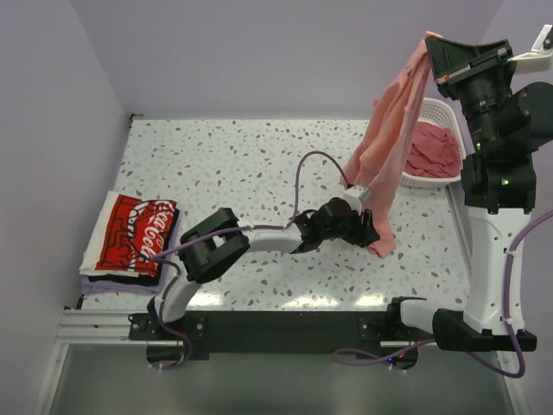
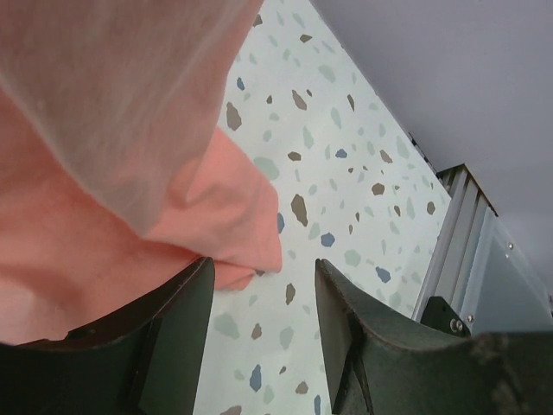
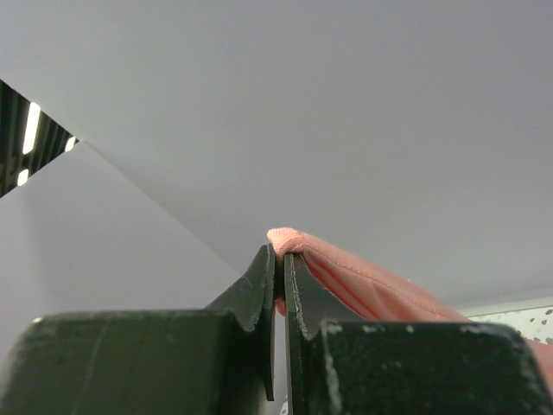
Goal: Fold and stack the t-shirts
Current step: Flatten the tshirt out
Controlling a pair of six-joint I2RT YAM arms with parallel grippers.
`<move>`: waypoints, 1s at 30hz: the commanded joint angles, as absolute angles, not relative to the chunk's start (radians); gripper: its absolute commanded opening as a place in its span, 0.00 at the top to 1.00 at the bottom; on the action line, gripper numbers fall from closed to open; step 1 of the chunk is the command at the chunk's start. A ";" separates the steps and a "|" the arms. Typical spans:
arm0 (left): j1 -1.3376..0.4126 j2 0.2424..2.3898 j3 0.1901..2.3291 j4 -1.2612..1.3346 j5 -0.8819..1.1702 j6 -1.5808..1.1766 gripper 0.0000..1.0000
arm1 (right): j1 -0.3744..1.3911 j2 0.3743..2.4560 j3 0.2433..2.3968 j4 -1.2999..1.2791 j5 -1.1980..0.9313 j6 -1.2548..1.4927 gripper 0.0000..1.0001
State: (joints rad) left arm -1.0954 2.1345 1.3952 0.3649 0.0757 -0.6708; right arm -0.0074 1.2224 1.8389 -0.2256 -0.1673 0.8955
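two hands share one garment. the right hand (image 1: 429,41) is raised high above the far right of the speckled terrazzo-pattern table (image 1: 242,164), its fingers pressed together on a top edge of a soft salmon-pink cotton t-shirt (image 1: 393,130). the shirt hangs in a long, loose drape, probably so its own weight pulls it straight before it is laid flat. the right wrist view shows a stitched fold of cloth pinched at the very tips.

the left hand (image 1: 369,228) sits low at the shirt's bottom end with its jaws spread and a hanging corner right at the gap. it looks ready to catch the corner; whether cloth touches the pads, i cannot tell.

behind the shirt, a white slatted plastic basket (image 1: 442,107) holds more crumpled pink tees (image 1: 432,149). at the left edge, a folded white t-shirt with red-and-black logo print (image 1: 134,233) lies on a pale purple folded one (image 1: 112,281), the stack so far.
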 commanded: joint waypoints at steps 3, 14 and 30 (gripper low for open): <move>-1.101 2.210 1.518 0.315 0.045 -0.686 0.45 | -0.008 1.197 1.839 -0.164 -0.143 0.874 1.00; -1.101 2.215 1.520 0.276 0.005 -0.707 0.43 | -0.008 1.195 1.836 -0.166 -0.144 0.870 1.00; -1.101 2.315 1.672 0.206 0.005 -0.721 0.43 | -0.008 1.184 1.827 -0.176 -0.138 0.867 1.00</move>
